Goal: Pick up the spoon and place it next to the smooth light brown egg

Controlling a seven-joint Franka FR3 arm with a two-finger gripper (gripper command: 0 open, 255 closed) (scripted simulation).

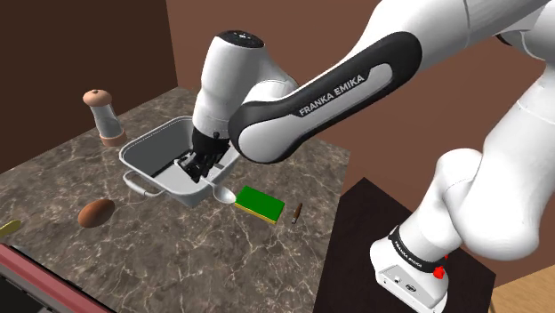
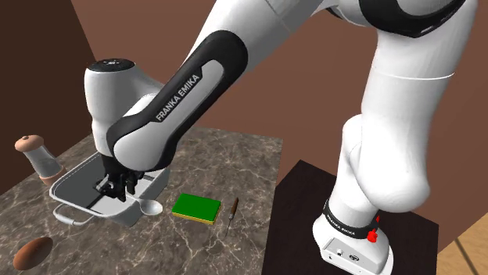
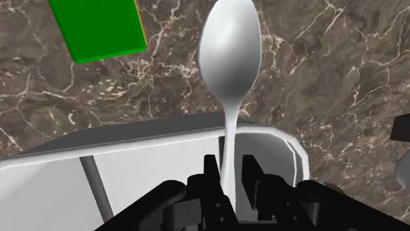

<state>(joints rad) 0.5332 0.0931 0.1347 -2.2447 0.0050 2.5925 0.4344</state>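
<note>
Egg, smooth and light brown (image 1: 96, 212), far left on dark marble counter (image 1: 53, 169). Next, grey box-shaped tray (image 1: 142, 160). Over it, black two-finger gripper (image 1: 197, 167), pinching shiny silver spoon (image 1: 224, 195) by its handle. Pokes spoon's round end past tray's rim, near flat green block (image 1: 261, 204), well apart from egg.

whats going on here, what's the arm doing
The pincer is closed on the spoon by its handle, down in the tray. The spoon's bowl pokes out past the tray's rim, beside the green block. The egg lies on the counter towards the shoulder view's left, well apart from the spoon, so the placing isn't done yet.
</note>
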